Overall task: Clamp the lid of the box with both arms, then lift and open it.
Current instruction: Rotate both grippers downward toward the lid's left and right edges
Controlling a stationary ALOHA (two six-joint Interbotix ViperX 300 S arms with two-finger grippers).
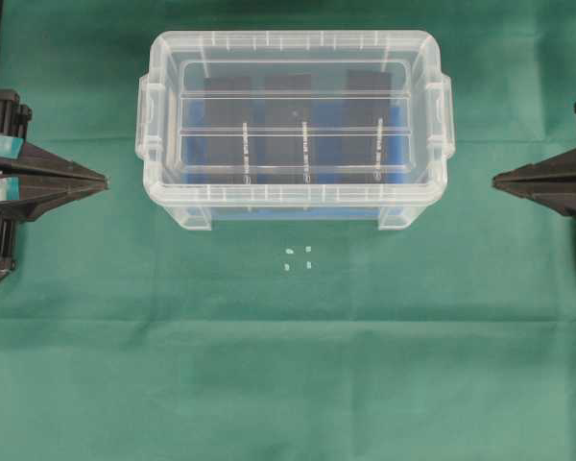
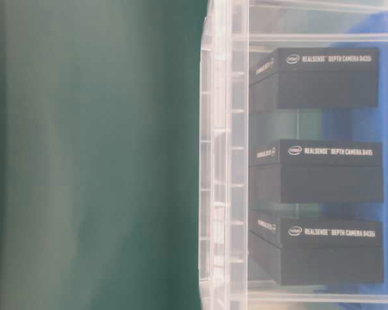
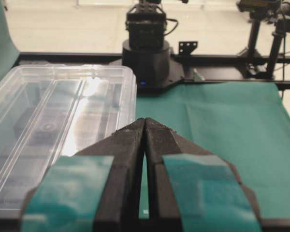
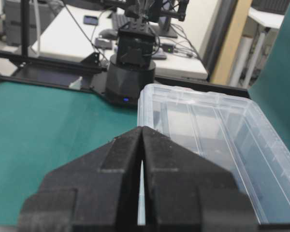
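The clear box [image 1: 293,213] stands at the back middle of the green cloth, holding a blue insert and three black blocks [image 1: 288,120]. The flat ribbed lid [image 1: 293,58] lies shut on top of it. My left gripper [image 1: 104,180], with teal tape patches, is shut and empty, its tip a short way left of the box's left handle [image 1: 149,115]. My right gripper [image 1: 497,181] is shut and empty too, a short gap right of the right handle [image 1: 440,115]. The wrist views show each shut tip [image 3: 145,121] [image 4: 141,129] beside the lid [image 3: 53,125] [image 4: 208,140], not touching it.
Small white marks [image 1: 298,257] dot the cloth in front of the box. The opposite arm's base [image 3: 146,58] [image 4: 130,72] stands at the cloth's far edge. The table-level view shows the box wall [image 2: 223,161] and the labelled black blocks [image 2: 323,171] up close.
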